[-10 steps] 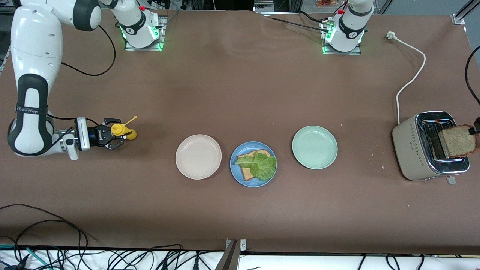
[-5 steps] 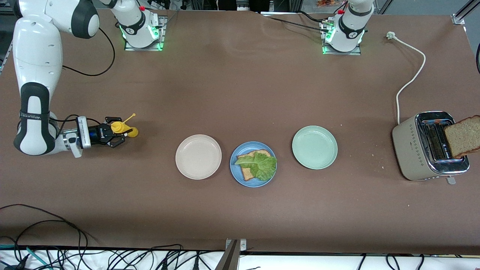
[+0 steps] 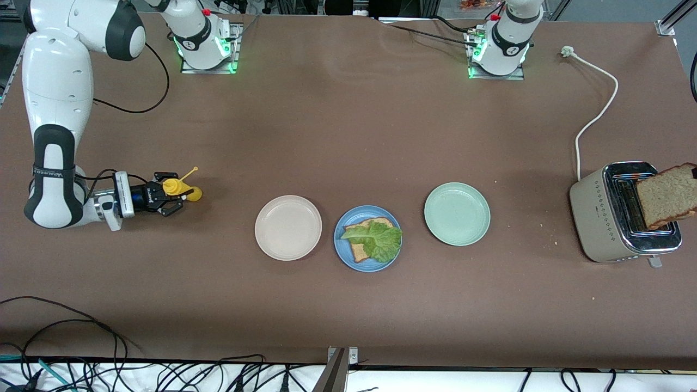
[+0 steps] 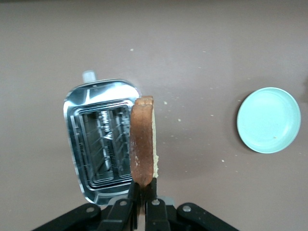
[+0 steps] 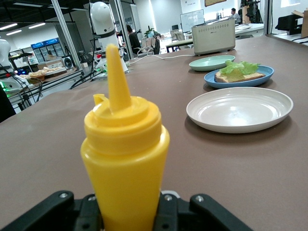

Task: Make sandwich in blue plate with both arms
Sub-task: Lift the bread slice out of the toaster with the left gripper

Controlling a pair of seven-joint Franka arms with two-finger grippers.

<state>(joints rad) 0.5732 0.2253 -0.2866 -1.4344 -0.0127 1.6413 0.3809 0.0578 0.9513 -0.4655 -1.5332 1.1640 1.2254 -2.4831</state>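
The blue plate [image 3: 343,253] lies between two other plates and carries one bread slice [image 3: 359,251] with a green lettuce leaf [image 3: 375,238] on top. My left gripper [image 4: 143,188] is shut on the crust edge of a second brown bread slice [image 3: 667,195], held on edge in the air over the toaster [image 3: 604,218]. At the right arm's end of the table my right gripper [image 3: 170,198] reaches in level and is shut on an upright yellow squeeze bottle [image 3: 177,189]. That bottle [image 5: 124,144] fills the right wrist view, with the blue plate [image 5: 239,79] farther off.
A beige-white plate [image 3: 288,227] and a pale green plate [image 3: 457,214] flank the blue one, both bare. The toaster's white cord [image 3: 596,114] runs toward the left arm's base. Cables hang along the table edge nearest the front camera.
The left gripper has lifted the bread slice a little higher over the toaster slots. The right arm has shifted slightly, with the yellow bottle still in its grip.
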